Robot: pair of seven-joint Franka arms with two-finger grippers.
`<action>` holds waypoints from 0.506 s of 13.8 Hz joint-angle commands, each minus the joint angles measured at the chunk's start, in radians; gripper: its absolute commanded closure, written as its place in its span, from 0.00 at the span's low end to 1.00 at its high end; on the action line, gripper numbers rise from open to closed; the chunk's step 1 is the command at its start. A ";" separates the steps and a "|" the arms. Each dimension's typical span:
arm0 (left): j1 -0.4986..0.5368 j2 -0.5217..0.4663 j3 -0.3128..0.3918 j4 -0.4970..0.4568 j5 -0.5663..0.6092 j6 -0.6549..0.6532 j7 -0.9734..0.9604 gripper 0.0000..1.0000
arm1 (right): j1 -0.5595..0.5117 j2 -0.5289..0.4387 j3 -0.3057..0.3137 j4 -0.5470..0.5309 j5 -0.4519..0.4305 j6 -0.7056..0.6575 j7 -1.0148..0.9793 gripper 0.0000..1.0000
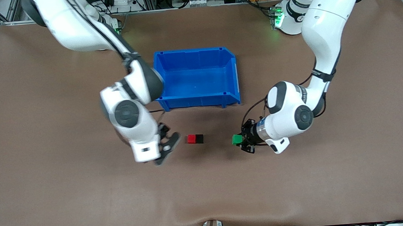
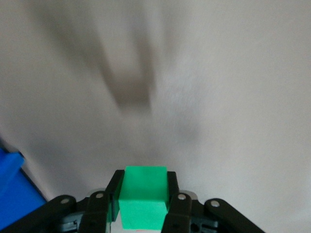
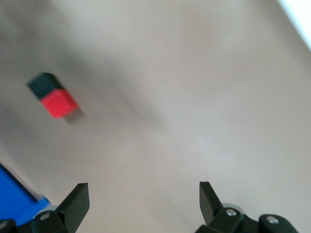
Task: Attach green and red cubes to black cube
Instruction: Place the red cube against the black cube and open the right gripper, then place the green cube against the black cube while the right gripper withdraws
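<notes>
Brown table [image 1: 51, 194], left tool [image 2: 144, 196] gripping green cube [image 2: 144, 203]

The bin [image 1: 196, 78] sits on the table [image 1: 51, 194] about midway between the two arms' ends, and the two joined cubes lie nearer the front camera than it, touching side by side. Of that pair, the red cube [image 1: 191, 139] is toward the right arm's end and the black cube [image 1: 199, 138] toward the left arm's end. The right gripper [image 1: 166, 148] hangs with fingers spread over the table beside the red cube, while the left gripper [image 1: 241, 140] holds the green cube [image 1: 237, 139] between its fingers over the table, apart from the black cube on the left arm's side.
</notes>
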State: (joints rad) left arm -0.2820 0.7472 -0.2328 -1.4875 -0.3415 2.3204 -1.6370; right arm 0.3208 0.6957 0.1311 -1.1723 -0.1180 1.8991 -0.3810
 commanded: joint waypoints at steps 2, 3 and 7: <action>-0.110 0.105 0.064 0.139 -0.005 0.014 -0.122 1.00 | -0.194 -0.117 0.022 -0.053 0.122 -0.083 0.019 0.00; -0.150 0.122 0.098 0.162 -0.007 0.014 -0.145 1.00 | -0.234 -0.142 0.022 -0.055 0.141 -0.116 0.016 0.00; -0.212 0.159 0.133 0.176 -0.007 0.020 -0.176 1.00 | -0.334 -0.296 0.016 -0.061 0.143 -0.309 0.027 0.00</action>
State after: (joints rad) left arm -0.4727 0.8780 -0.1186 -1.3512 -0.3415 2.3399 -1.7886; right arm 0.0188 0.5152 0.1330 -1.1733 0.0141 1.6483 -0.3800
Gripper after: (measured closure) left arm 0.604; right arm 0.000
